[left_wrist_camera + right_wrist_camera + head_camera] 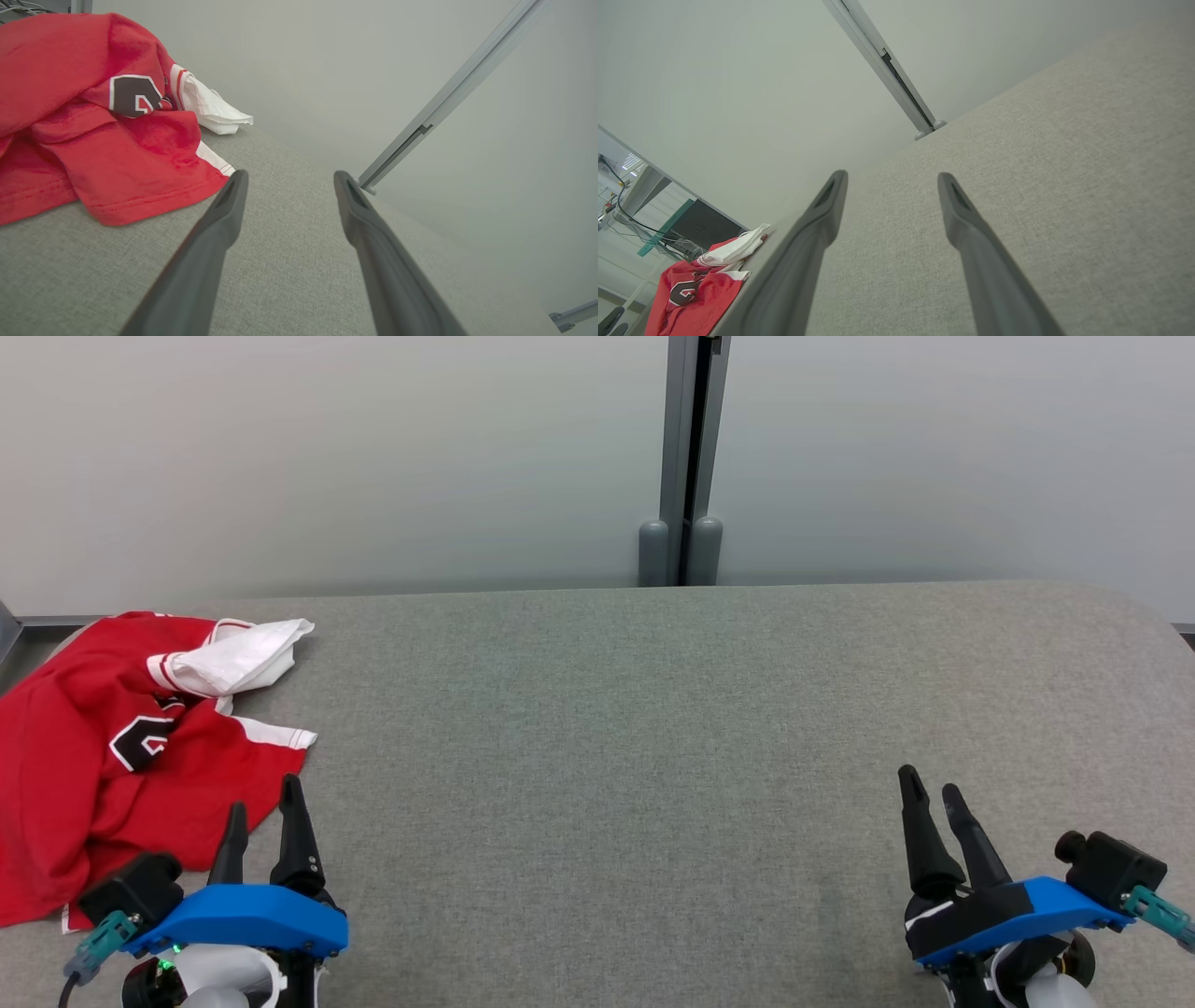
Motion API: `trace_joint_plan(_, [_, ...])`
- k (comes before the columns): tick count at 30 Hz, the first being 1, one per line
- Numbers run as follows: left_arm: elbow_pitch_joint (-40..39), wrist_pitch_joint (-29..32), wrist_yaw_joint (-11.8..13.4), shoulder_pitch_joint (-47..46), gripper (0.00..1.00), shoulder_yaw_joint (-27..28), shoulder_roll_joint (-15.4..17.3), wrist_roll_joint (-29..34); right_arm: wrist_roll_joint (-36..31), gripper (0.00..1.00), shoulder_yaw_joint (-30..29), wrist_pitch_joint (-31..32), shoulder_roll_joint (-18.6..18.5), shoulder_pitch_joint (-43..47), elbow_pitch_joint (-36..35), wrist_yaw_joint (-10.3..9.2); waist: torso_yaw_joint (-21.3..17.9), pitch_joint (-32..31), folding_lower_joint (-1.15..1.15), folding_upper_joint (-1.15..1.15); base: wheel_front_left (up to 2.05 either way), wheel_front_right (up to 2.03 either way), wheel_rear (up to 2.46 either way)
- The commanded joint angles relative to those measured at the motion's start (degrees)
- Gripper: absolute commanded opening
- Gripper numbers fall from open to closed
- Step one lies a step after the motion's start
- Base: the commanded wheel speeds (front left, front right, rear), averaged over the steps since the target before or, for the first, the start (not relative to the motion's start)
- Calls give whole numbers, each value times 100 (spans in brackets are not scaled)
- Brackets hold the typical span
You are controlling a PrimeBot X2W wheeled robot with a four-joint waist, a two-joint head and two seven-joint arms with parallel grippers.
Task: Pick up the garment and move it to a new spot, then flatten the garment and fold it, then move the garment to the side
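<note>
Garment: You have a red jersey (84,775) with white trim lying crumpled at the far left end of the grey fabric-covered table (653,728). Its left side reaches the table's edge.
Garment details: A white sleeve (245,656) is bunched on top at the back, and a dark emblem (140,743) shows among the folds. A red hem with a white band points toward the middle of the table.
Left gripper: Your left gripper (264,795) sits at the lower left with its jaws apart and nothing between them. In the head view it is just beside the jersey's near hem. In the left wrist view the hem lies just left of the fingertips, and they are well above it, not touching.
Right gripper: Your right gripper (930,782) sits at the lower right, well apart from the jersey, jaws apart and empty over bare fabric.
Surroundings: A pale wall (373,457) with a grey post (686,457) stands behind the table.
Done so far: As far as you can judge, nothing. The jersey is neither lifted, flattened nor folded.
Left to do: All of it, namely the pick-up and move to a new spot, the flattening, the fold, and the shift aside.
Likely next step: Your left gripper looks best placed to take the near hem.
</note>
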Motion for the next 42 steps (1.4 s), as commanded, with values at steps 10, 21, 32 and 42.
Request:
trace_joint_plan(10, [-6,-90,68,-135,100,-65,120,647,-769,100,33,-189,-53,-181,60,27,21,-2,0,0,0,0,0])
trace_joint_plan(21, [-71,44,123,-62,100,-132,180,1189,-1454,100,59,-334,-59,-173,155,26,48,-30,0,0,0,0,0])
trace_joint_plan(32, [-360,615,205,72,100,-164,205,1593,-2056,100,64,-476,-65,-222,261,27,68,-59,0,0,0,0,0])
trace_joint_plan(42, [-662,888,334,221,100,-200,252,1974,-2606,100,0,-599,-69,-278,444,29,104,-78,0,0,0,0,0])
